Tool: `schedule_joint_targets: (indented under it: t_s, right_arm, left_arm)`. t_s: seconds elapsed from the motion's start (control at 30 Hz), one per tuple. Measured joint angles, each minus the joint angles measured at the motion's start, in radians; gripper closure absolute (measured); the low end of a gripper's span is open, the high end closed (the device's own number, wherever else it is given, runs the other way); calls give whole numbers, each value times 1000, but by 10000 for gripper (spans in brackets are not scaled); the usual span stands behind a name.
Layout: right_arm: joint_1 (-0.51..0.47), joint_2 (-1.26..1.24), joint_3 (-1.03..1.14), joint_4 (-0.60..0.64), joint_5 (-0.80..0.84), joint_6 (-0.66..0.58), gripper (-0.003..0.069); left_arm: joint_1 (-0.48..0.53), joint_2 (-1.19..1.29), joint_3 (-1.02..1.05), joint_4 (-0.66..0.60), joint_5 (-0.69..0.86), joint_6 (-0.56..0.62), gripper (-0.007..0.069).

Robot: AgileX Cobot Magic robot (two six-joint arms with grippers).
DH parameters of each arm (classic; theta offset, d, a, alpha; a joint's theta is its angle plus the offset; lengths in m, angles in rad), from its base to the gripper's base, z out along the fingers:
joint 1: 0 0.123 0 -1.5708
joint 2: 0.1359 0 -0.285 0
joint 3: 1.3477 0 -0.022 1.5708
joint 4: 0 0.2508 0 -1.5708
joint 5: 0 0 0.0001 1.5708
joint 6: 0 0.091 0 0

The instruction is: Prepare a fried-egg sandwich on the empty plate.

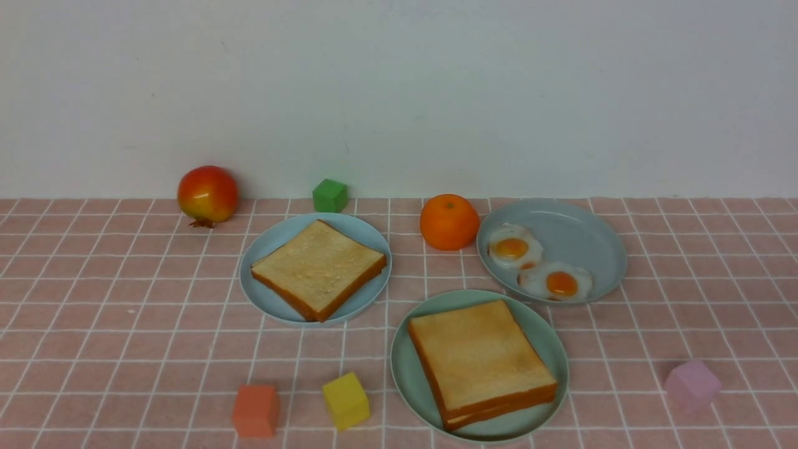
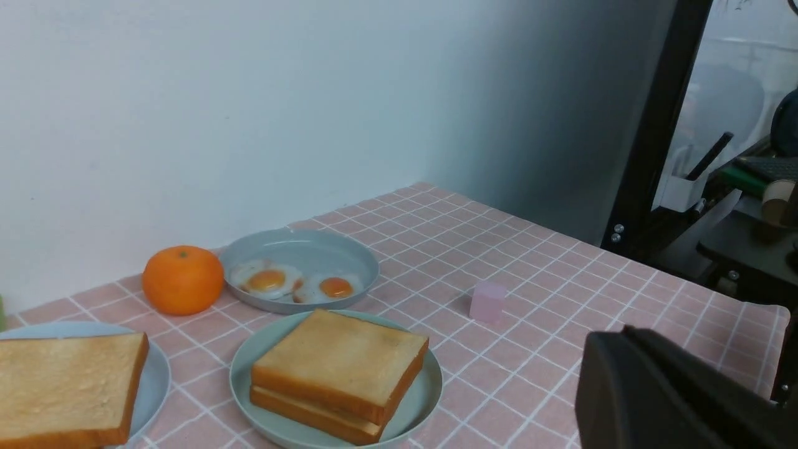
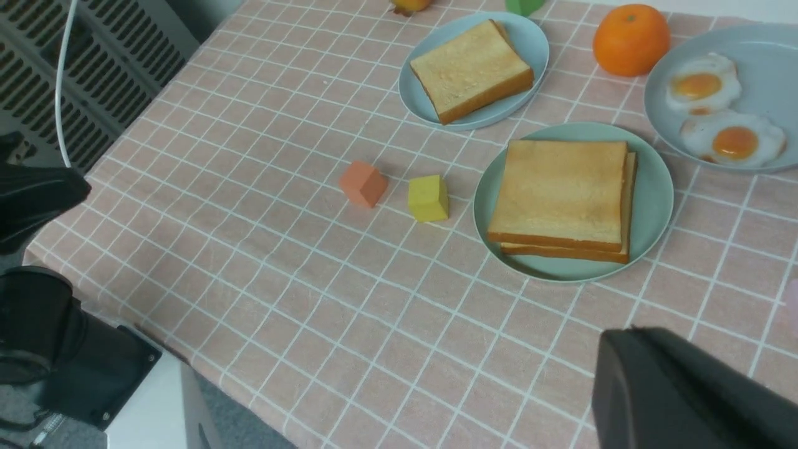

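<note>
Sandwich (image 1: 483,362) sits stacked on the green plate (image 1: 406,380), lower middle (no egg peeks out); both tools are shut, holding nothing.

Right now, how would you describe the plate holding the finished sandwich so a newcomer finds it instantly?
On the pink checked tablecloth three round plates form a triangle. The nearest one, the matte mint-green plate, sits in front of the pale blue-grey plate with two fried eggs. It alone is greenish, largest, and carries two stacked golden toast slices.
</note>
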Motion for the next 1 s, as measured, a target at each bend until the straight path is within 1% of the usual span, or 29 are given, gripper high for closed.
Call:
schedule_joint_targets:
  t_s: [0.1,0.17,0.27,0.33,0.37,0.43,0.47,0.53,0.57,0.6,0.7,0.73,0.77,0.8,0.83,0.9,0.93,1.0]
  right_arm:
    - [-24,0,0,4,0,0,648]
    - [-111,0,0,15,0,0,646]
    - [-294,-2,0,23,0,-6,644]
    - [-435,-15,10,15,0,-44,644]
    - [-449,-17,12,14,0,-51,644]
    - [-621,-62,85,25,-10,-165,644]
    - [-670,-79,122,40,-33,-199,644]
    - [-770,-117,212,89,-131,-323,644]
    - [-828,-152,308,137,-245,-398,644]
    - [-870,-174,369,176,-320,-447,644]
    - [-953,-261,626,316,-648,-614,641]
    - [-971,-283,690,346,-724,-637,641]
    - [-971,-288,706,354,-741,-642,641]
    - [-987,-326,814,396,-857,-662,640]
    - [-990,-331,829,405,-872,-664,640]
    - [-998,-409,1021,454,-1026,-670,638]
    - [-998,-414,1032,454,-1032,-670,638]
    - [-998,-468,1129,464,-1072,-676,637]
  left_arm:
    - [0,0,0,0,1,0,613]
    - [0,0,0,0,3,0,613]
    - [0,0,0,0,11,0,613]
    - [0,0,0,0,16,0,613]
    - [0,0,0,0,16,0,613]
    - [0,0,0,0,16,-1,613]
    - [0,0,0,0,16,-1,613]
    - [0,0,0,0,17,-1,613]
    - [0,0,0,0,17,-1,613]
    - [0,0,0,0,17,-1,613]
    - [0,0,0,0,17,-1,613]
    - [0,0,0,0,18,-1,613]
    - [0,0,0,0,18,-1,613]
    - [0,0,0,0,18,-1,613]
    - [0,0,0,0,18,-1,613]
    - [0,0,0,0,19,-1,613]
    - [0,0,0,0,19,-1,613]
    - [0,0,0,0,19,-1,613]
